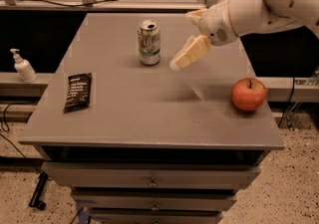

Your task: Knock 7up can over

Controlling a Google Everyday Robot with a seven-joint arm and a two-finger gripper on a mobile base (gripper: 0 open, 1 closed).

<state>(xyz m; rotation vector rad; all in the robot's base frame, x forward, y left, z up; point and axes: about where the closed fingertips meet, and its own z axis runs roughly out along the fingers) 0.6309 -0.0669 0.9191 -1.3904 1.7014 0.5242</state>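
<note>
A red apple (248, 94) sits at the right of the counter (149, 118), below and right of the pincer (182, 39) at upper centre. A dark snack packet (78, 91) lies at the left. A pump bottle (23, 66) stands off the counter at far left.

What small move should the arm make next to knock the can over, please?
Probably sweep the gripper sideways into the can, near its top: it stands upright on the table, and the gripper hangs close beside it, on the side toward the apple, not touching.
</note>
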